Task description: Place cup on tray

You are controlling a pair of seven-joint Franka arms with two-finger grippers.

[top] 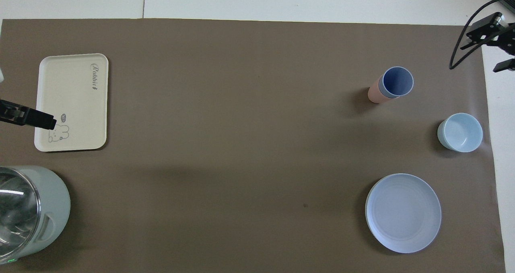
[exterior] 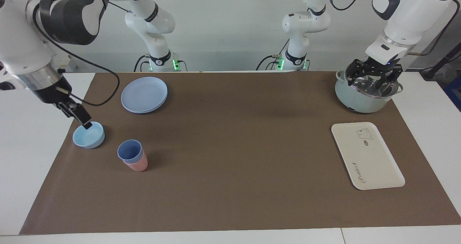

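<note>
Right now, on the facing view, the tray (exterior: 367,156) sits bare at the left arm's end of the table, and I read everything off it. The cup (exterior: 129,150) stands upright, well apart from the tray at the right arm's end of the mat, nested in the pink cup (exterior: 138,163), so nothing has been delivered yet. The right gripper (exterior: 86,124) hangs high above the table; the light-blue bowl (exterior: 89,136) stands beside the cups and a little farther still from the tray. The right gripper is open, and I see nothing in it. The left gripper (exterior: 374,77) waits high over the tray, jaws spread and holding nothing; the pot is near the tray on the robots' side. On the overhead view the cup (top: 397,81) shows its open mouth, leaning a little in its pink partner, and the tray (top: 72,79) is clear of objects, with only the left gripper (top: 44,120) showing over its edge. The right gripper (top: 493,43) appears out past the mat's edge, away from the bowl and not over the cup. I judge that we are in the approach step. Next I need that tool brought over the blue cup's rim, then a grip that lifts it out while the pink one stays behind.
</note>
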